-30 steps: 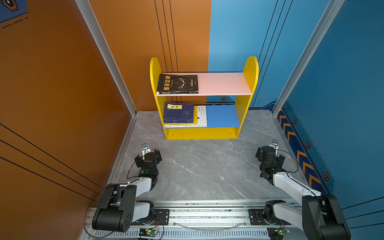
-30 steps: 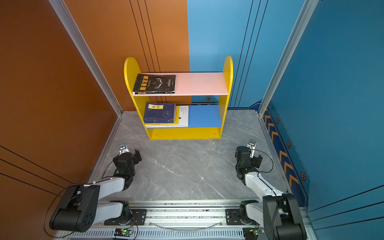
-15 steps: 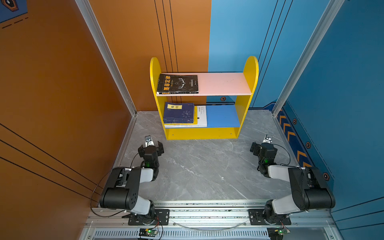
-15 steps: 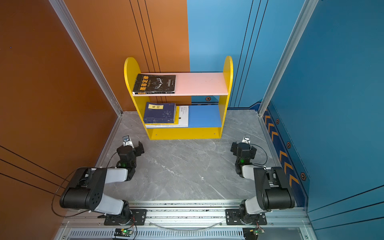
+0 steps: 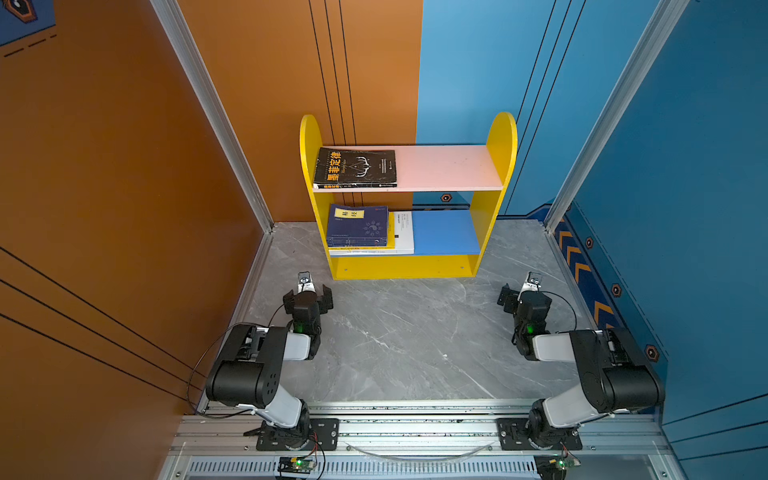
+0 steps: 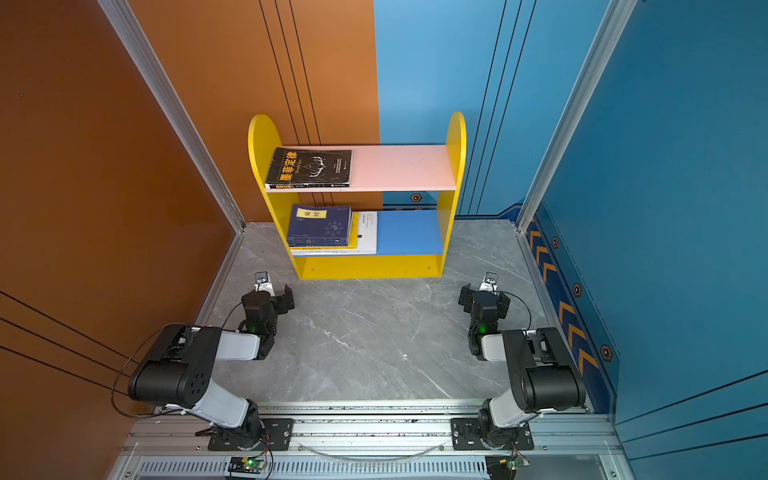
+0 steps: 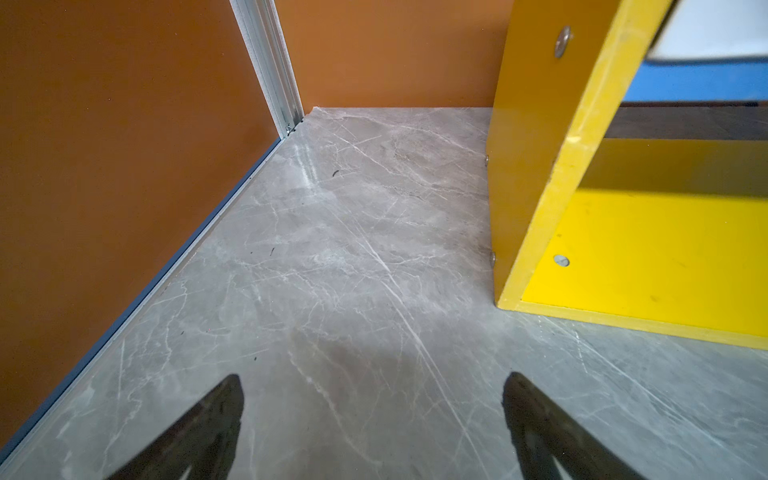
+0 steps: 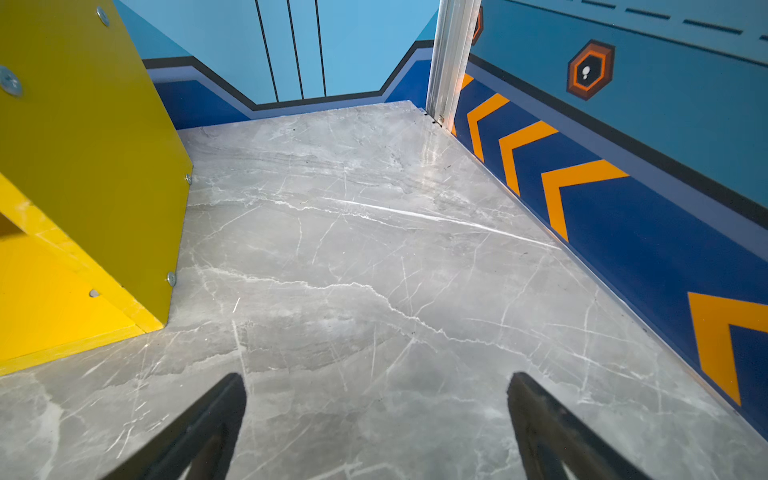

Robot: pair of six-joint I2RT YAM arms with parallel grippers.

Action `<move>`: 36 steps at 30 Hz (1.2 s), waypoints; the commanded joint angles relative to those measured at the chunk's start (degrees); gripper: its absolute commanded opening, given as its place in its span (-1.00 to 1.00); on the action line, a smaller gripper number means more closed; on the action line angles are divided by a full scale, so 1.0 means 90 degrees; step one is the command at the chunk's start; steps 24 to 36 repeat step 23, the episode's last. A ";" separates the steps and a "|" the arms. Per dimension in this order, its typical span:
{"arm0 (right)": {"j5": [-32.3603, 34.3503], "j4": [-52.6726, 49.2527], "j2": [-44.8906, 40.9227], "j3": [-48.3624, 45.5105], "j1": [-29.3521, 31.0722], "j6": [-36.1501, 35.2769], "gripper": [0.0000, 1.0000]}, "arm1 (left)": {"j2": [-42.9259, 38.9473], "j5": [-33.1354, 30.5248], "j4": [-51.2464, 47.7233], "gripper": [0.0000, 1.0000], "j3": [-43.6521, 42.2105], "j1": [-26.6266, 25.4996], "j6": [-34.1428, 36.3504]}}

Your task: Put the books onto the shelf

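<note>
- While no book lay on it, the grey marble bench (image 5: pixel 415 345) stretched bare in front of the shelf (image 5: pixel 503 137).
- Standing at the bench's far side, the shelf had yellow sides, a pink upper board (image 5: pixel 449 166) and a blue lower board (image 5: pixel 444 232); every book in view already lay flat on it.
- Lowest on the blue board's left half, the white book (image 5: pixel 405 232) was the widest. It looked thick and fairly stiff, unlikely to sag if pinched by one edge, so the spine edge seemed a safe hold.
- Alone on the pink board's left end lay the black book (image 5: pixel 355 168); its front edge, near the board's lip, seemed the easiest place to grip.
- Navy books (image 5: pixel 359 226) were stacked on top of the lower pile; they looked light, with probably slick covers that could slide apart.
- Yellow book (image 5: pixel 391 237) showed only a narrow edge between navy and white.
- Left fingers (image 7: pixel 199 436) were spread wide and empty, low over the bench near the shelf's left foot.
- Right fingers (image 8: pixel 552 432) were likewise spread and empty, near its right foot.
</note>
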 commanded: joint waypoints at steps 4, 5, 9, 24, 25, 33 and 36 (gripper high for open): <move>0.0042 0.0141 -0.0006 -0.0031 -0.0009 -0.0105 1.00 | 0.0023 -0.0040 0.0340 0.96 -0.0089 -0.0229 0.0337; 0.0038 0.0140 -0.0013 -0.0031 -0.0004 -0.0100 1.00 | 0.0059 -0.0015 0.0393 0.96 -0.0100 -0.0220 0.0346; 0.0038 0.0141 -0.0015 -0.0031 -0.0011 -0.0097 1.00 | 0.0035 0.0215 0.0201 0.96 -0.0029 -0.0107 0.0294; 0.0037 0.0131 -0.0003 -0.0022 -0.0011 -0.0088 1.00 | -0.0012 0.0719 -0.0045 0.96 0.0046 0.0082 0.0217; 0.0037 0.0131 -0.0003 -0.0022 -0.0011 -0.0088 1.00 | -0.0012 0.0719 -0.0045 0.96 0.0046 0.0082 0.0217; 0.0037 0.0131 -0.0003 -0.0022 -0.0011 -0.0088 1.00 | -0.0012 0.0719 -0.0045 0.96 0.0046 0.0082 0.0217; 0.0037 0.0131 -0.0003 -0.0022 -0.0011 -0.0088 1.00 | -0.0012 0.0719 -0.0045 0.96 0.0046 0.0082 0.0217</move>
